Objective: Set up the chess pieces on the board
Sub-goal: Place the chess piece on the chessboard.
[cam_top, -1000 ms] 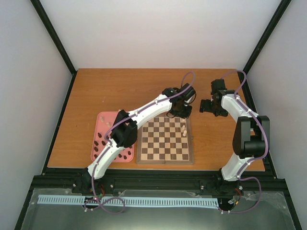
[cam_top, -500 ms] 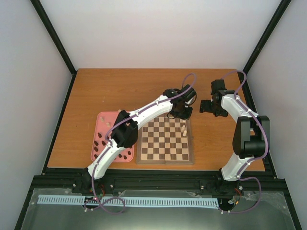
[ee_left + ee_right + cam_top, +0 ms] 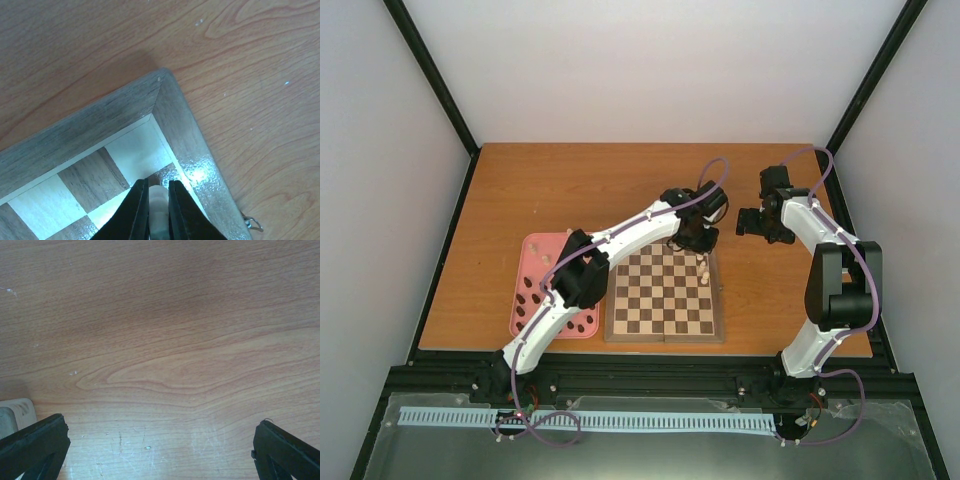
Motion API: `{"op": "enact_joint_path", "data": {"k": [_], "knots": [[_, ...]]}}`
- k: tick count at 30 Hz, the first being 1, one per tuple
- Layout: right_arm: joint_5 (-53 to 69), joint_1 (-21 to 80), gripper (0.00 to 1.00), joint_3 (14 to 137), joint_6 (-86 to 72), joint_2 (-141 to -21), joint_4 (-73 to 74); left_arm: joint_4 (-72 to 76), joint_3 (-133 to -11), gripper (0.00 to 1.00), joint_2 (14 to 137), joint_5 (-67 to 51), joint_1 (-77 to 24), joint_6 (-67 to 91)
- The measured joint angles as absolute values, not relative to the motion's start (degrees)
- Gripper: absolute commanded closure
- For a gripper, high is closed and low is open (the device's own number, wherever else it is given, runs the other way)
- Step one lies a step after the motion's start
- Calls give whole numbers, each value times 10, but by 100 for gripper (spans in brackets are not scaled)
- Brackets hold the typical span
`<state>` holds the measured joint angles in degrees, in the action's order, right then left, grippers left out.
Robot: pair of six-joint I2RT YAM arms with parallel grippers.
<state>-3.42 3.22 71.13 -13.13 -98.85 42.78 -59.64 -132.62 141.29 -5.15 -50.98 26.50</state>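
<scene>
Wooden tabletop (image 3: pixel 570 190), two arms: the left gripper (image 3: pixel 699 240), stretched far forward, pinches one cream chess piece (image 3: pixel 159 202) over the board's (image 3: pixel 665 333) far right corner, two more standing just nearer. Right gripper (image 3: pixel 747 222), arm folded, gapes wide beside the board.

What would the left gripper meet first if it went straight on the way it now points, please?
Probably the board, at its corner squares: the left gripper, shut on a cream-white piece, points down there. The piece may touch first; height is unclear.
</scene>
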Motion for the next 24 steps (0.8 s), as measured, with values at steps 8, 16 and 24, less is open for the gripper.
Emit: {"op": "enact_joint_path", "data": {"k": [8,16,24], "knots": [[-34,32,0,711,-131,-989,428,-595,-1319,97,1418,-52,-510,263],[-34,32,0,711,-131,-995,428,-594,-1322,88,1420,-58,-510,262],[-34,32,0,711,-131,-995,428,-593,-1324,80,1424,-65,-510,258]]}}
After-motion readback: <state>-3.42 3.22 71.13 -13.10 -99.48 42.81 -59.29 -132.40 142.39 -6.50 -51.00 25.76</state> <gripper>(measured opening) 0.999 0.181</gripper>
